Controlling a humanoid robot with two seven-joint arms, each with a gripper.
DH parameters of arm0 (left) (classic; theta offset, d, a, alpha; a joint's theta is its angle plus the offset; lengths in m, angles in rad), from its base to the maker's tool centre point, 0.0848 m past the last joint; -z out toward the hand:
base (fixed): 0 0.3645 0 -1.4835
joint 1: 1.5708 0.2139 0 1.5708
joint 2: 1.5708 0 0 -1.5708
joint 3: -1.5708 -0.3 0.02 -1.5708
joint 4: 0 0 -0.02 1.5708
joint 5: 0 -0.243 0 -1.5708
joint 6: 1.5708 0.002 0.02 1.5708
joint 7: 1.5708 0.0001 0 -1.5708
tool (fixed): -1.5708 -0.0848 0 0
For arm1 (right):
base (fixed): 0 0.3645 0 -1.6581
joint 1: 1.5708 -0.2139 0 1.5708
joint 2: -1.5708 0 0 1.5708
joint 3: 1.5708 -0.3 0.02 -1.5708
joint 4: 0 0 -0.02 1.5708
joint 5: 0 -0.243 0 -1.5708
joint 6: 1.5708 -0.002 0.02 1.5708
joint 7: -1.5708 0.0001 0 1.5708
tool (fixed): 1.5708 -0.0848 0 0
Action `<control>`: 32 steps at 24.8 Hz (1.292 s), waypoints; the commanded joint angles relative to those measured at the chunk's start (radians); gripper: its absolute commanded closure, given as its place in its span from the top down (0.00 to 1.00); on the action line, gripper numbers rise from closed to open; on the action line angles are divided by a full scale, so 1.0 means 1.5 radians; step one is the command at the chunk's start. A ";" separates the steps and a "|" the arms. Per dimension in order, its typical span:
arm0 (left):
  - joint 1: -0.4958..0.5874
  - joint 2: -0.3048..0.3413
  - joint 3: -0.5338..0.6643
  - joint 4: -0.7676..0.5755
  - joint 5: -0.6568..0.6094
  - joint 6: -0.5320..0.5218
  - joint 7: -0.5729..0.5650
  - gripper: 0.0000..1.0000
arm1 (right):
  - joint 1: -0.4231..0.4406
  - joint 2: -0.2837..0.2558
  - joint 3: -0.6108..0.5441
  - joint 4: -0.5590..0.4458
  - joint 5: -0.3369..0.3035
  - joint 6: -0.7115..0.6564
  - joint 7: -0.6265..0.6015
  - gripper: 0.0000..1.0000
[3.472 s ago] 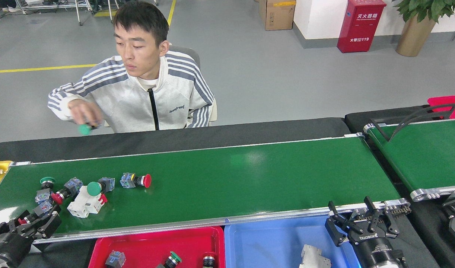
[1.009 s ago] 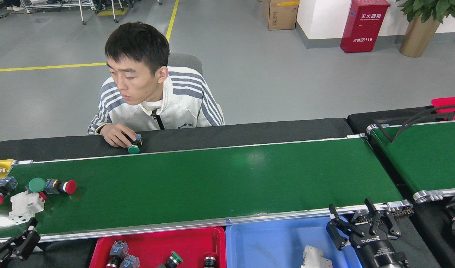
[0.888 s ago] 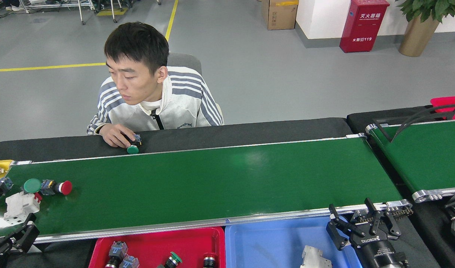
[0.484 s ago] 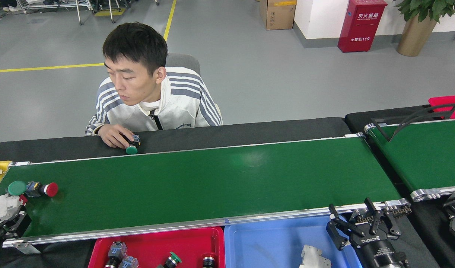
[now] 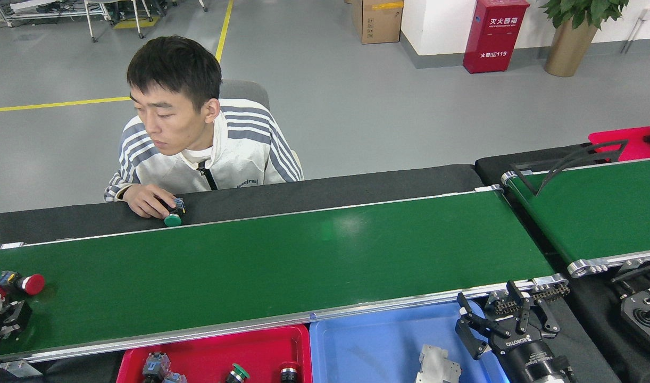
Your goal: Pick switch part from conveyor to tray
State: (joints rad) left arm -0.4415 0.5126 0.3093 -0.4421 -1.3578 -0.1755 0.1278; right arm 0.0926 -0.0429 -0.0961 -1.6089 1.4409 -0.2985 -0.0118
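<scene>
Head view: I am looking down the conveyor (image 5: 282, 260), whose middle is lying bare; the switch parts are bunching at its far left end, among them a red-capped switch part (image 5: 27, 283) lying on its side, long axis along the belt, cap pointing right. My left gripper (image 5: 6, 319) is working just below it at the frame edge; I cannot tell how its jaws stand. My right gripper (image 5: 508, 322) is idling with fingers spread and empty over the blue tray (image 5: 367, 346), well apart, so I am judging the left arm nearer. The red tray (image 5: 213, 351) is holding parts already.
</scene>
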 commanded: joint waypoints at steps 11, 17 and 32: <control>0.145 -0.064 -0.004 -0.395 0.039 -0.261 0.003 0.26 | -0.006 -0.002 -0.044 -0.005 -0.004 0.008 -0.005 1.00; 0.298 -0.172 -0.006 -0.689 0.036 -0.407 -0.059 0.27 | -0.006 -0.003 -0.094 -0.010 -0.037 0.008 -0.004 1.00; 0.361 -0.403 -0.384 -0.833 -0.112 -0.358 -0.160 0.39 | 0.070 -0.020 -0.192 -0.086 -0.059 0.006 -0.012 1.00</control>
State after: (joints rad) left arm 0.1156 -0.0876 -0.2319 -1.6781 -1.5207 -0.7610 -0.1133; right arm 0.2041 -0.0640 -0.3779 -1.7330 1.3572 -0.2886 -0.0185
